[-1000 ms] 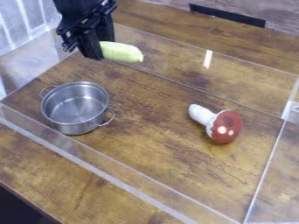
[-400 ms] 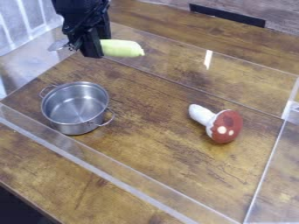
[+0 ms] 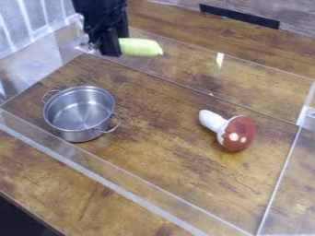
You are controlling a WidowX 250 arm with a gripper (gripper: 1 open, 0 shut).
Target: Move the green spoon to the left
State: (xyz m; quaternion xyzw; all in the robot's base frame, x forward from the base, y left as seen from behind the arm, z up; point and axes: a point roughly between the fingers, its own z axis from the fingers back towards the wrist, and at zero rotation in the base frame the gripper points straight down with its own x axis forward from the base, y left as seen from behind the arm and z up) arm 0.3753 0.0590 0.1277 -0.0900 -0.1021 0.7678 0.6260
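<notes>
The green spoon [image 3: 140, 47] shows as a thick pale yellow-green handle sticking out to the right of my black gripper [image 3: 109, 46] at the upper left of the camera view. My gripper is shut on the left end of the spoon's handle, and the silver bowl sticks out to the left of the fingers. The spoon hangs level above the wooden table, near the far clear wall.
A steel pot [image 3: 79, 112] stands at the left, in front of my gripper. A toy mushroom [image 3: 230, 128] with a red cap lies at the right. Low clear acrylic walls [image 3: 147, 195] border the wooden table [image 3: 160, 138].
My gripper has carried the spoon a little up and to the right in the picture, farther from the pot, and the spoon has turned slightly. Pot and mushroom have not moved.
</notes>
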